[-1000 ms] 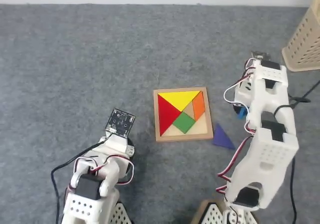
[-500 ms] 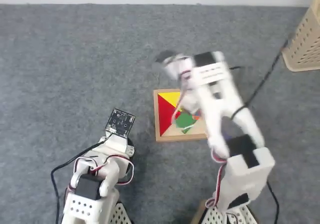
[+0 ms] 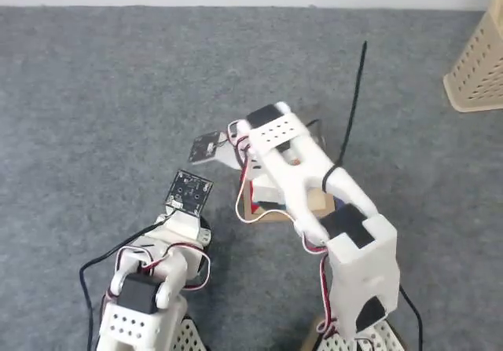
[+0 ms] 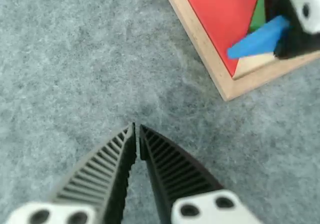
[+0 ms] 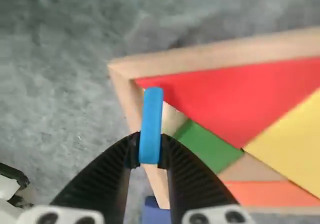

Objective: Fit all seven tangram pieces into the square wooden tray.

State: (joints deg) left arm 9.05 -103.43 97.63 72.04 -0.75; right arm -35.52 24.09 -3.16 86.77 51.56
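Observation:
The square wooden tray [image 5: 129, 96] holds a red triangle [image 5: 235, 98], a green square [image 5: 207, 146], a yellow triangle [image 5: 290, 149] and an orange piece [image 5: 270, 191]. My right gripper [image 5: 150, 142] is shut on a blue piece [image 5: 151, 119], held on edge just over the tray's corner beside the red triangle. In the high view the right arm [image 3: 295, 166] lies across the tray [image 3: 246, 210] and hides most of it. My left gripper [image 4: 136, 130] is shut with nothing in it, low over the carpet a short way off the tray's corner [image 4: 225, 86]. The blue piece [image 4: 257, 38] shows there too.
Grey carpet surrounds the tray on all sides. A beige lattice basket [image 3: 479, 60] stands at the far right edge. A black cable [image 3: 354, 100] sticks up behind the right arm. The left arm [image 3: 157, 276] sits at the near left.
The right arm has swung from the right of the tray across to its left corner, bringing the blue piece with it. The left arm has stayed still.

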